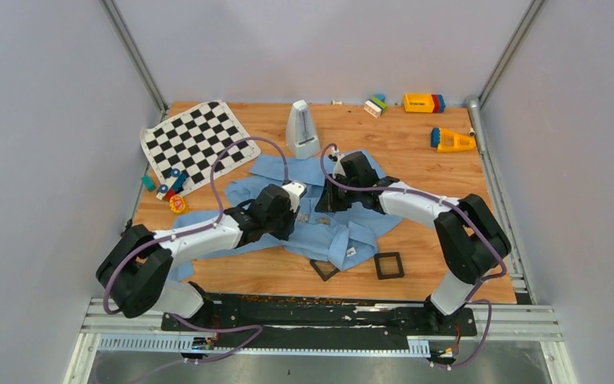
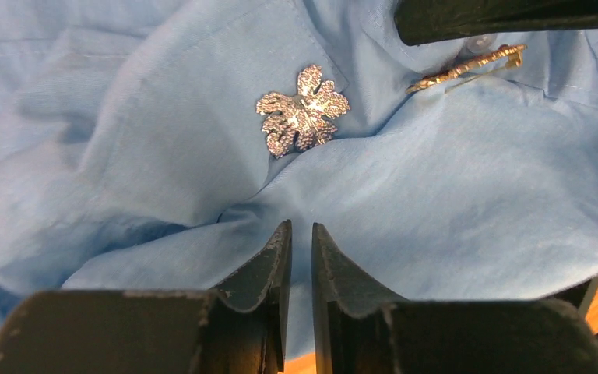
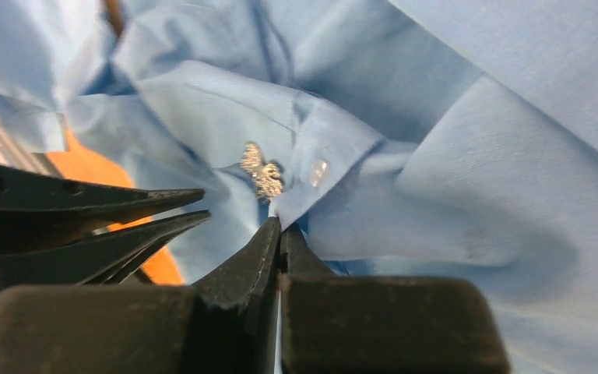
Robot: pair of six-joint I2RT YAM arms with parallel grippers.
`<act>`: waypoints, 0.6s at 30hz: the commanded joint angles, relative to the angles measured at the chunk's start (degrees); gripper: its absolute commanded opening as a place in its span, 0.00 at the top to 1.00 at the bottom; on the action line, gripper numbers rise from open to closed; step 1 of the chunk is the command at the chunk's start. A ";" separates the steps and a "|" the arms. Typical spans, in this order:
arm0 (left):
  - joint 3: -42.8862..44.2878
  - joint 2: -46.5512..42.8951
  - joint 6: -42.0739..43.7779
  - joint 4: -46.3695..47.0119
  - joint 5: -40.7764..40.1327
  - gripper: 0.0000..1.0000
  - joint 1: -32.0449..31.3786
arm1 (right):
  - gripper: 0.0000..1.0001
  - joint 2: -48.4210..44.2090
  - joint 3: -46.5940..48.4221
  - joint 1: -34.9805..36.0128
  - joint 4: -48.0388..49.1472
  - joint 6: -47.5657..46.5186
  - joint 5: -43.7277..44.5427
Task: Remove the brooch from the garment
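The work area is a rectangular wooden counter [image 1: 416, 148] with an orange-brown plank grain, enclosed on three sides by plain, matte, pale grey walls: a rear wall [image 1: 312, 40], a left wall [image 1: 40, 144] and a right wall [image 1: 584, 120]. Two slim metal posts, one at the left rear corner [image 1: 134, 54] and one at the right rear corner [image 1: 510, 50], rise and lean outward toward the upper edge of the overhead view. A grey rail [image 1: 496, 188] runs along the counter's right edge. At the near edge, a black plate [image 1: 320, 310] lies on silver slotted rails [image 1: 328, 324], with a brushed grey metal surface [image 1: 328, 370] below them. Lighting is even and diffuse, and shadows are soft. No windows are in view.
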 commanded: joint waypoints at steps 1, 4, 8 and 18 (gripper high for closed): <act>-2.43 -8.09 -0.60 3.12 -1.84 0.76 0.29 | 1.00 -8.24 2.71 0.25 2.36 3.36 -4.41; -4.28 -13.52 -3.12 3.53 -2.19 0.72 0.29 | 1.00 -11.93 3.79 0.28 0.28 4.95 -4.62; -6.01 -21.56 -12.99 3.98 1.89 0.57 0.24 | 1.00 -16.11 4.10 0.24 -0.78 7.33 -2.82; -12.91 -25.79 -27.18 19.68 7.65 0.42 -2.00 | 1.00 -18.71 4.95 0.28 -3.03 11.55 -1.04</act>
